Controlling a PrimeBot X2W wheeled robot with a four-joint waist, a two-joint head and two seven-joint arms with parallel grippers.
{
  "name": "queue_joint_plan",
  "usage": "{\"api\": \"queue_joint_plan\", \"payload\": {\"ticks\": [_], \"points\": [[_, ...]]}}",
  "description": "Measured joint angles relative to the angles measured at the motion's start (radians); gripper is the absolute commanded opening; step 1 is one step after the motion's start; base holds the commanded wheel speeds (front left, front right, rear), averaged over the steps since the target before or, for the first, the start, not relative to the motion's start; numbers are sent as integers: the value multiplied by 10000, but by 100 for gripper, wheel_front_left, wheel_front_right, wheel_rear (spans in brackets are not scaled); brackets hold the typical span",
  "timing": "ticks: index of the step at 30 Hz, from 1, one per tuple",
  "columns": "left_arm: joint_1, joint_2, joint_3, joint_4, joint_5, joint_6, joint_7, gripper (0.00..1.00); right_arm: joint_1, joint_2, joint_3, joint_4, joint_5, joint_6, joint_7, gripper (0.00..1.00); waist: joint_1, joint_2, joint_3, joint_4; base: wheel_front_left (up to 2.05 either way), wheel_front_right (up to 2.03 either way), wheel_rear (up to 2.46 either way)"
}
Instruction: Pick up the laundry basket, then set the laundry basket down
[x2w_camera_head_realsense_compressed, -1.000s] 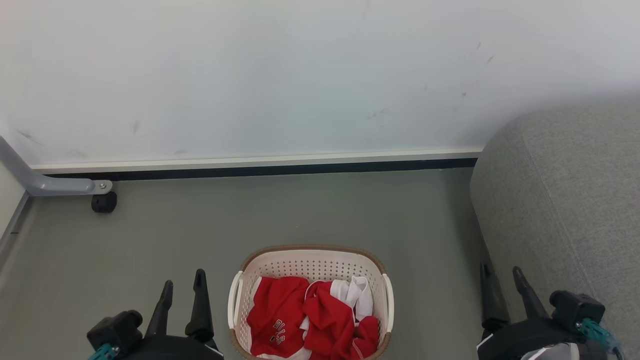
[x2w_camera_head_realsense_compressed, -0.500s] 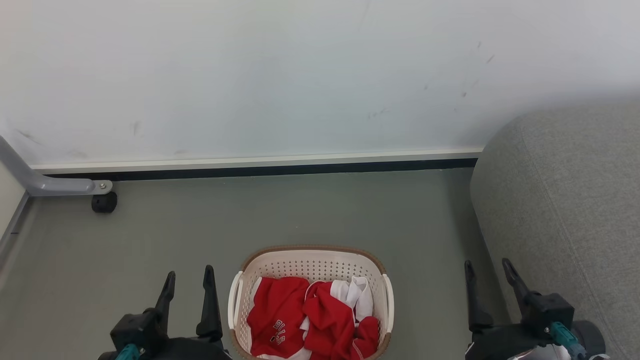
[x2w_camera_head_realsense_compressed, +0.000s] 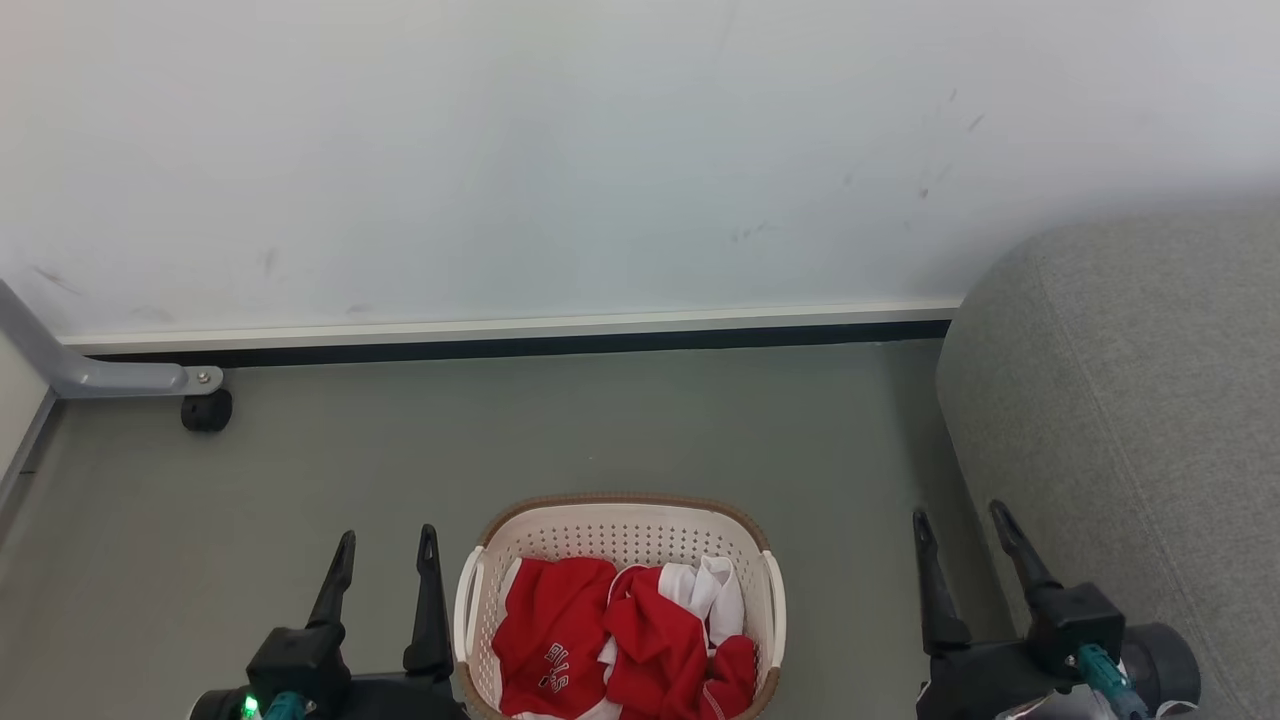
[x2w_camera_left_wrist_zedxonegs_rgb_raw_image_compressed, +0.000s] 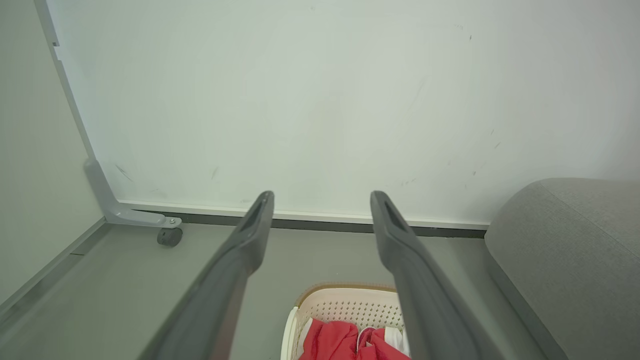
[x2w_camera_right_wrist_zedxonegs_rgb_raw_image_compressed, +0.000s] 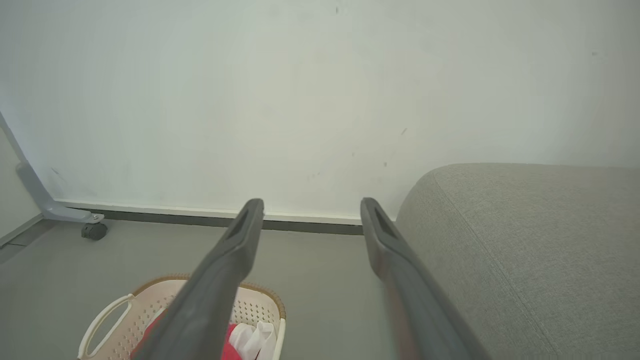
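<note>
The laundry basket stands on the grey floor at the bottom middle of the head view, cream with perforated walls, a brown rim and white side handles. Red and white clothes lie in it. My left gripper is open just left of the basket's left handle, touching nothing. My right gripper is open well to the right of the basket, beside the sofa, holding nothing. The left wrist view has the basket low between its fingers. The right wrist view shows the basket at lower left.
A grey fabric sofa fills the right side, close to my right gripper. A white wall with a dark baseboard runs behind. A grey metal leg with a black caster stands at far left.
Both grippers have shifted inward towards the basket and slightly forward, the left to the right and the right to the left. The basket has stayed put.
</note>
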Motion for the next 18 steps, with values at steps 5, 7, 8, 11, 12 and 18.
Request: {"api": "queue_joint_plan", "payload": {"ticks": [5,7,8,11,12,18], "points": [[1,-2,13,-8,12,0,0,100,10,115,-163,-59,351,2,-2,100,0,0,-7,-10,0,0,0],[2,-6,31,-10,36,0,0,100,12,130,-190,-84,508,2,-2,100,0,0,-7,-15,0,0,0],[2,-6,38,-12,36,-2,0,100,14,132,-194,-92,535,2,-2,100,0,0,-6,-17,0,0,0],[2,-6,27,-40,36,0,0,100,55,132,-230,-192,570,2,-2,100,0,0,18,-13,0,0,0],[0,-8,6,-44,38,0,0,100,71,130,-247,-203,570,2,-2,100,0,0,33,-4,0,0,0],[0,-19,40,-48,63,0,0,100,73,140,-257,-215,581,2,-2,100,1,0,81,33,0,0,0]]}}
